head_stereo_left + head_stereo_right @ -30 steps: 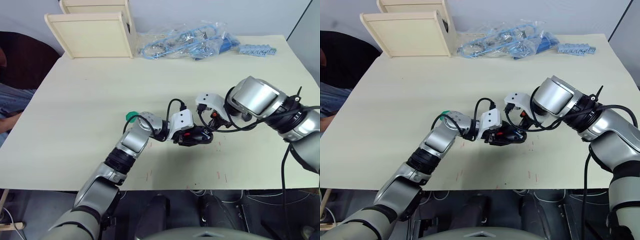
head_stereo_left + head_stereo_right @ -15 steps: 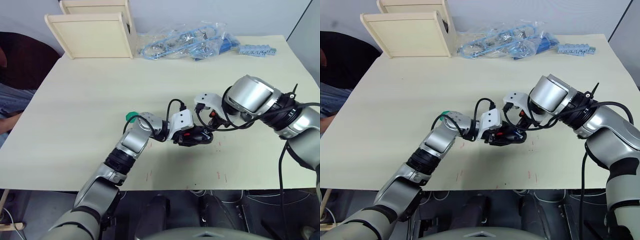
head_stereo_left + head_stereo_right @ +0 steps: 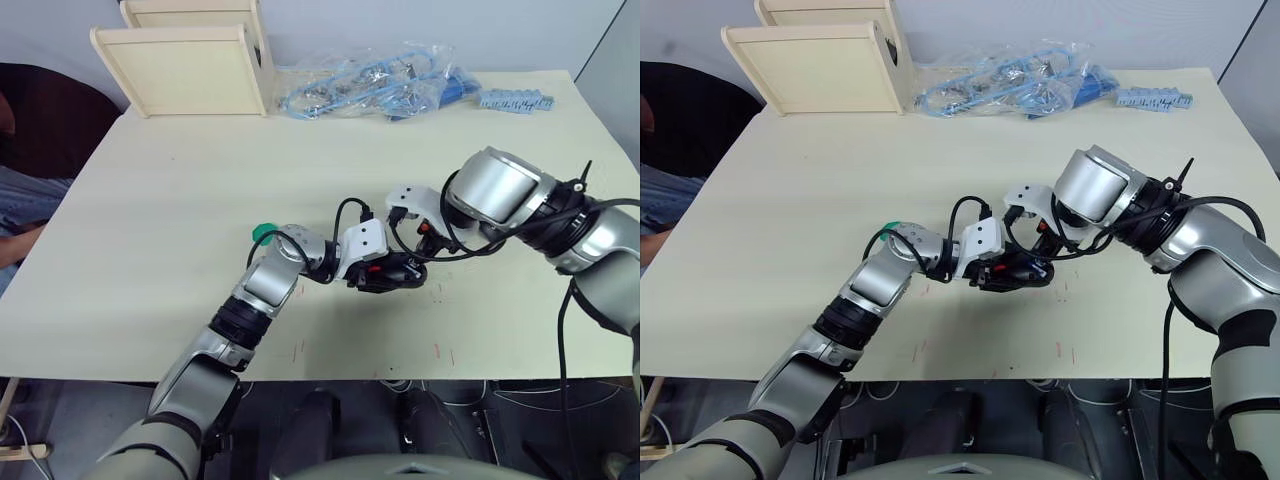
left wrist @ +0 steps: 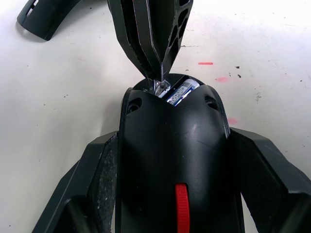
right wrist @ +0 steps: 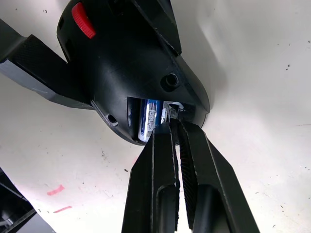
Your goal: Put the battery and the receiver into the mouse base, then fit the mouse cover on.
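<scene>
The mouse base point(image 4: 172, 160) sits near the middle of the cream table point(image 3: 180, 200), clamped between the 2 black fingers point(image 4: 104, 179) of the left gripper point(image 3: 385, 272), 1 on each flank. It is a matte black oval body with a red scroll wheel point(image 4: 181, 213) along its centre line and small round screw holes near the open end. In that open compartment lies the battery point(image 5: 149, 119), blue with pale printed lettering, seated lengthwise. The right gripper point(image 5: 174, 127) has its 2 fingers pressed together, their tips nipping a tiny silvery-ended piece, probably the receiver point(image 5: 171, 112), at the compartment's edge just beside the battery. The mouse cover point(image 4: 46, 17), a glossy black arched shell, lies on the table near the base, apart from both grippers.
</scene>
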Controlling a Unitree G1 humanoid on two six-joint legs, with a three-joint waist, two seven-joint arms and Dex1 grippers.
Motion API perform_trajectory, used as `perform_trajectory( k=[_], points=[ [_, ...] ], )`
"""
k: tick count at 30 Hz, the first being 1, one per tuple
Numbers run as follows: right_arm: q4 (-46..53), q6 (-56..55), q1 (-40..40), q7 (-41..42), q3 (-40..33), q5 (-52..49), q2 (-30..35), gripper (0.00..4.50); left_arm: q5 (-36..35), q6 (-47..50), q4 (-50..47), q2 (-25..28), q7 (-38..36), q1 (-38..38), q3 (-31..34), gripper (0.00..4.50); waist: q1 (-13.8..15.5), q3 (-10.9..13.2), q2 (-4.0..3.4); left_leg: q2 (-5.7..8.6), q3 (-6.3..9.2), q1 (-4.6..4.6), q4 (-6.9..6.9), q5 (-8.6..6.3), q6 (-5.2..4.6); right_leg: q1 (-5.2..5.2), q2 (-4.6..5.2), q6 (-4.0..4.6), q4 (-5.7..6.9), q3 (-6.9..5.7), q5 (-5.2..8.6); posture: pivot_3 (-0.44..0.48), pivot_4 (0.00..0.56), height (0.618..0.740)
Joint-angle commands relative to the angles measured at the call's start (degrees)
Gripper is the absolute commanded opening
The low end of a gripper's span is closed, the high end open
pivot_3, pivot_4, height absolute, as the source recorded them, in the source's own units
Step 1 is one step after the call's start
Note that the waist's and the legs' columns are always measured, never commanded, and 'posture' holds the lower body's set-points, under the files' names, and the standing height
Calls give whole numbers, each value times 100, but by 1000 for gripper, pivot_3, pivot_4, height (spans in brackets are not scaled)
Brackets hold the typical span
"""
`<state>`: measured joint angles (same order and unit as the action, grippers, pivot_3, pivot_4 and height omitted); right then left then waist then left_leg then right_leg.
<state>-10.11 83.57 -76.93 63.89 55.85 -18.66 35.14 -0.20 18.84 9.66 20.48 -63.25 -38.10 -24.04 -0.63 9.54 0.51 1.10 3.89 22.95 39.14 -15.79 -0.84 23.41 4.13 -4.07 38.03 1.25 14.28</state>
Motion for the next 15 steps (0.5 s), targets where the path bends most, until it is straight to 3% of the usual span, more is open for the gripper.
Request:
perform_trajectory(
  k=[1, 15],
  points=[
    [15, 7, -196, 153, 81, -64, -30, 0, 52, 31, -27, -89, 91, 98, -121, 2858, 0, 0, 0, 0, 0, 0, 0, 0, 0, 0, 0, 0, 0, 0, 0, 0, 150, 740],
    [-386, 420, -406, 195, 38, -293, -294, 0, 59, 51, -57, -112, 111, 122, -115, 2858, -1, 0, -1, 3, 3, 1, 0, 0, 0, 1, 1, 0, -1, -2, 0, 0, 150, 740]
  ],
)
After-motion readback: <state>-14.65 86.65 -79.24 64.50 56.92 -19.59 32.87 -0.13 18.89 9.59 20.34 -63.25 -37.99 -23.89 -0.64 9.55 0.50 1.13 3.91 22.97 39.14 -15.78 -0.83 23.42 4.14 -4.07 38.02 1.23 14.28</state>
